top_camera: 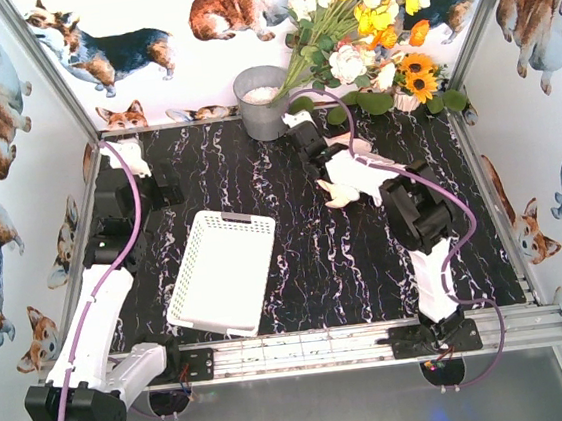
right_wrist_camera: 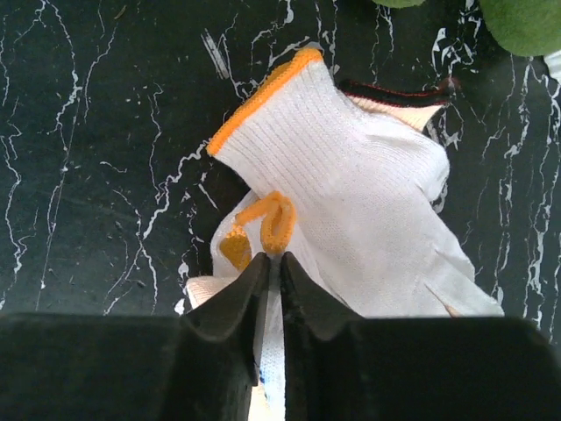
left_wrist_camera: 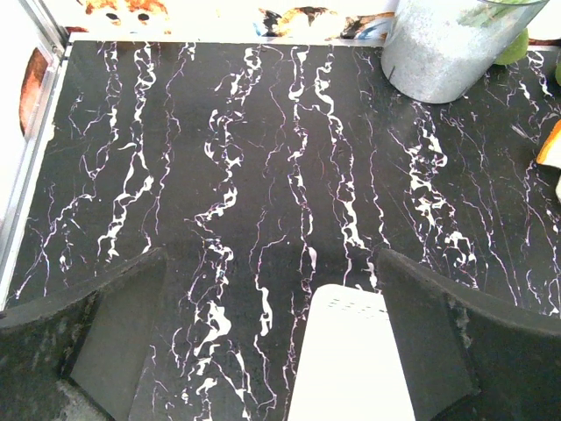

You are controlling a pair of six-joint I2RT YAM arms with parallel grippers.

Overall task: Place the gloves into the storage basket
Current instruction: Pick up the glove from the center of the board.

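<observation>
Gloves (right_wrist_camera: pixel 351 184) lie pinched, apparently by a fold, in right tool (right_wrist_camera: pixel 273 260), arm outstretched; left tool (left_wrist_camera: pixel 267 267) gapes wide.

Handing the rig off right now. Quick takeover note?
Left claw: open, empty, above the table beside the storage basket.
Right claw: shut on the orange-cuffed glove, which lies on the table over a second glove, near the flowers.
Done: nothing is in the basket yet.
Left: lift this glove, drop it in the basket, then fetch the rest.
</observation>
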